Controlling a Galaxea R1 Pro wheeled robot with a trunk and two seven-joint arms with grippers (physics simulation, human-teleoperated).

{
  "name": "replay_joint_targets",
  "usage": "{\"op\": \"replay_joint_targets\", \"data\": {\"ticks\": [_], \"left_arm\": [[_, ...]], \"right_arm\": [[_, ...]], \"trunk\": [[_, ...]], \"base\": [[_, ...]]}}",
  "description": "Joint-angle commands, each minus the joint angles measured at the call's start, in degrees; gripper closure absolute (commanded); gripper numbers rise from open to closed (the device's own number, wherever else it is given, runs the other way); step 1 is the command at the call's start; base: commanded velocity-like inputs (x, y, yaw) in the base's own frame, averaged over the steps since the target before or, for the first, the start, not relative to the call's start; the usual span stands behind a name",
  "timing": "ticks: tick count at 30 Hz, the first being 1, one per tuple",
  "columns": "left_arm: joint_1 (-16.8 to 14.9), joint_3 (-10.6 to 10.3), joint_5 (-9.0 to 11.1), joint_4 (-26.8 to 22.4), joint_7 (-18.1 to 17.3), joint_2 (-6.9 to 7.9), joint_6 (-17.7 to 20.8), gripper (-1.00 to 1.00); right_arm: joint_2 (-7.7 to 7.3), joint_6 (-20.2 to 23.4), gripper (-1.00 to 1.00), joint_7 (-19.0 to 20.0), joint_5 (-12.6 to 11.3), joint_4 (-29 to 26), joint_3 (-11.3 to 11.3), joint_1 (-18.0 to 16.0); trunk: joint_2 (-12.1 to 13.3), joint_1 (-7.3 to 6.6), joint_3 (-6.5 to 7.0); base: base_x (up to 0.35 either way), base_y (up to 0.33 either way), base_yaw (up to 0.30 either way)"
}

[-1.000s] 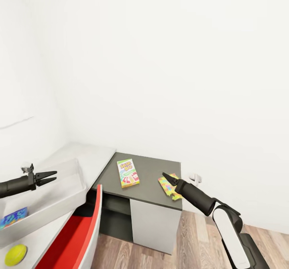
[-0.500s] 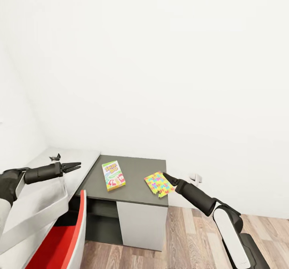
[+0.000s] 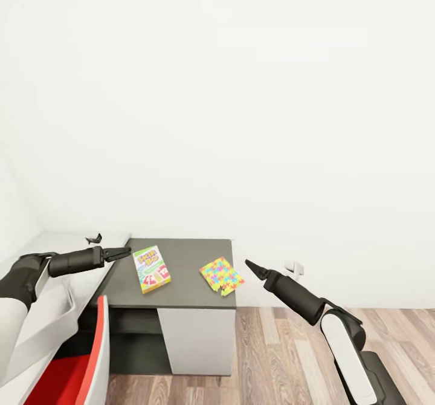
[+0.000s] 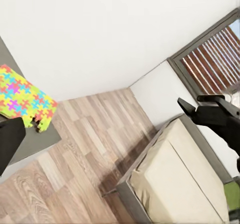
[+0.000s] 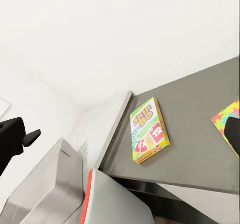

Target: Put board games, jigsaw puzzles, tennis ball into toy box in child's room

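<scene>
Board game (image 3: 151, 269): a yellow and green card box lying flat on the dark grey table (image 3: 181, 293), toward that table's left part, clear of every edge. Jigsaw puzzle (image 3: 222, 275): a bright multicoloured sheet lying flat near the table's right front corner, one corner of it reaching the right edge and slightly overhanging. Bare tabletop separates the two items; they are apart.

Left gripper (image 3: 122, 251): hovers at the table's left edge, level with the far end of the board game, just beside it and not touching. Fingers wide open, nothing between them. Right gripper (image 3: 254, 268): hangs in open air off the table's right edge, just beside the puzzle, over the wood floor (image 3: 290, 344). Its tips are wide apart, open, empty.

A pale counter (image 3: 66, 242) adjoins the table's left side, with a grey bin (image 3: 42, 323) on it. A red and white chair (image 3: 84, 369) stands close against the table's front left. The floor to the right of the table is open. The left wrist view shows a bed (image 4: 175, 179) by a slatted window (image 4: 212, 58)
</scene>
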Motion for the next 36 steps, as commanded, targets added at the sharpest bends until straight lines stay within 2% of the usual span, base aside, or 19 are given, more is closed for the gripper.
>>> {"op": "replay_joint_targets", "data": {"ticks": [1,15,22,28,36], "left_arm": [[0.0,0.2,-0.5,0.0,-0.4,-0.07,0.6,-1.00],[0.4,0.1,-0.6,-0.2,-0.4,-0.77,0.5,-1.00],[0.8,0.1,-0.6,-0.2,-0.4,-0.88,0.4,-1.00],[1.0,0.0,-0.6,-0.2,-0.4,-1.06,0.4,-1.00],[1.4,0.0,-0.6,-0.2,-0.4,-1.67,0.4,-1.00]], "right_arm": [[-0.02,0.2,-1.00,0.0,-0.2,0.0,0.0,-0.1],[0.06,0.1,-1.00,0.0,-0.2,0.0,0.0,-0.1],[-0.01,0.1,-1.00,0.0,-0.2,0.0,0.0,-0.1],[-0.08,0.2,-1.00,0.1,-0.2,0.0,-1.6,0.0],[-0.10,0.3,-1.00,0.1,-0.3,0.0,-2.3,0.1]], "trunk": [[-0.1,0.04,-0.13],[-0.1,0.04,-0.13],[-0.1,0.04,-0.12],[-0.1,0.04,0.02],[-0.1,0.04,0.27]], "base": [[0.000,0.000,-0.228],[-0.004,0.000,-0.228],[-0.118,0.000,-0.228],[-0.029,0.000,-0.229],[-0.003,0.000,-0.229]]}}
